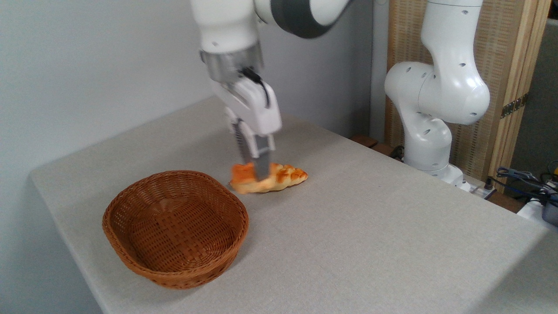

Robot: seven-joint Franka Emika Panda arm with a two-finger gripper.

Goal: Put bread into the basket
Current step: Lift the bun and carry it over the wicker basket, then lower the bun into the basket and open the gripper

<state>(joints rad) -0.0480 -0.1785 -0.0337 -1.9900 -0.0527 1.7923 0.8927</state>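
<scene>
Grey cloth is covering the surface (348, 226), with a pale wall behind and a slatted wooden screen standing at the right. Near the front left edge the basket (175, 229) is sitting empty, its thick woven rim facing up. Just beyond its far rim, close by but not touching, the bread (242, 172) is held in the gripper above the cloth — a deep orange, lumpy bun, hiding the left end of a paler braided loaf (283, 176) that is stretching away to the right. The gripper (256, 168) is hanging straight down over the bun, and its jaws are holding it up off the table; one finger is standing in front of the bun's right edge, where the two breads overlap in view. The jaws are pinching the bun, not merely bracketing it. The bun is looking light and probably a little yielding, with a glazed crust that may be slippery; a hold across its rounded middle is likely the safest.
</scene>
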